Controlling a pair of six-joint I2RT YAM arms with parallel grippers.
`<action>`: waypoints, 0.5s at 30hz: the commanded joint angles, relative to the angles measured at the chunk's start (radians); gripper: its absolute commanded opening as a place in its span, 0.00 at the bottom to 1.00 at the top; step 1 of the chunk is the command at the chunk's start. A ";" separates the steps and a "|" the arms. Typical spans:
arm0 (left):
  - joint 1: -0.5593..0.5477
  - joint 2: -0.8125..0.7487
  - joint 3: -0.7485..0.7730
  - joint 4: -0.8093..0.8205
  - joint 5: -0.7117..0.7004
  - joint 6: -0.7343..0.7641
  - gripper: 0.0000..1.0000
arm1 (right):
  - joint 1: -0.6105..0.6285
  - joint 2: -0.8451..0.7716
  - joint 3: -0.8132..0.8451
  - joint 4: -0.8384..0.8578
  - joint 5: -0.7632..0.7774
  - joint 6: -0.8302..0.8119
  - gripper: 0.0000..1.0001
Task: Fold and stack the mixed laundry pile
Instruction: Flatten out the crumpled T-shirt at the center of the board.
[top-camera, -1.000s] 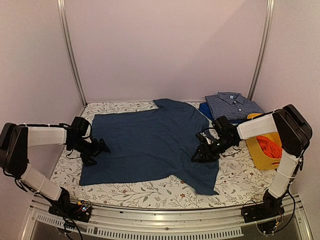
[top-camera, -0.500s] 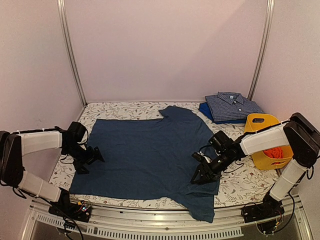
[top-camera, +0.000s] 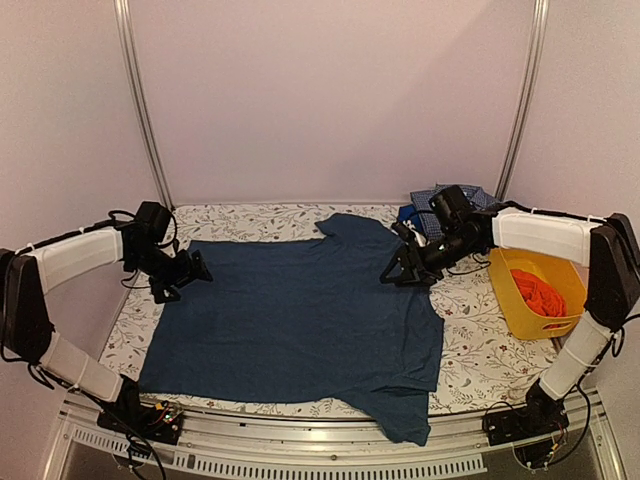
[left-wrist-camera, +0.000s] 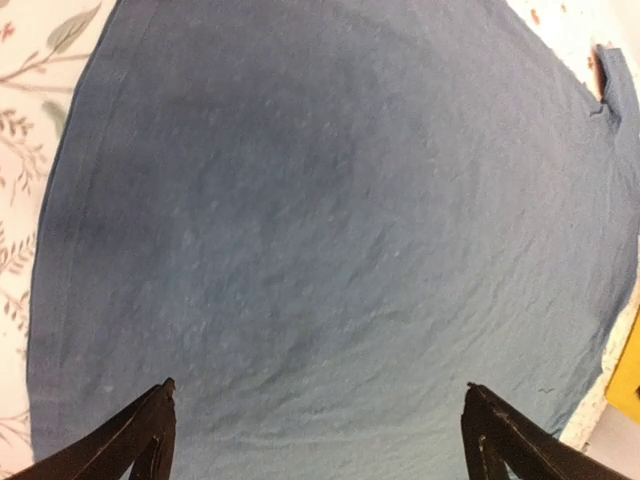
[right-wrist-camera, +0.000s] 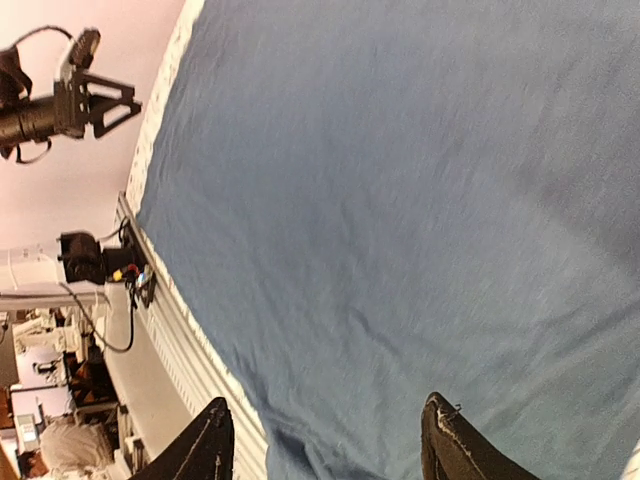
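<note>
Item 1, nearest you: the grey metal rail (top-camera: 300, 437) along the table's front edge. The near right corner of the dark blue soft cloth garment (top-camera: 300, 320) droops over it.

Item 2: the dark blue garment itself, your piece of the laundry in hand. It lies spread flat across the middle of the white floral-print table cover (top-camera: 470, 352). One short sleeve-like flap points toward the far side. The cloth fills most of both wrist views, with only light wrinkles.

Item 3: your left gripper (top-camera: 192, 270), low over the garment's far left edge. Its jaws are spread wide with nothing between them. In the left wrist view the two black fingertips (left-wrist-camera: 155, 430) stand well apart above the cloth. They do not touch it.

Item 4: your right gripper (top-camera: 398, 270), well above the garment's far right edge, just beside the sleeve flap. Its jaws are also wide apart and empty. It does not touch the cloth either.

Item 5: the yellow plastic basket (top-camera: 518, 320), on the table cover to the right of the garment. A crumpled red-orange cloth piece (top-camera: 540, 293) lies inside it.

Item 6, farthest from you: the folded blue small-check button shirt (top-camera: 487, 196), in the far right corner. The right arm partly hides it. It rests on a bright blue folded cloth (top-camera: 410, 216), whose edge shows on the shirt's left side.
</note>
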 joint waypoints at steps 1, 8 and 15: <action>0.005 0.103 0.062 0.079 0.022 0.097 1.00 | -0.095 0.149 0.177 -0.036 0.074 -0.088 0.63; 0.038 0.241 0.192 0.168 0.077 0.183 1.00 | -0.147 0.430 0.472 -0.031 0.072 -0.102 0.61; 0.121 0.373 0.275 0.212 0.143 0.245 0.99 | -0.148 0.559 0.538 -0.031 0.062 -0.112 0.58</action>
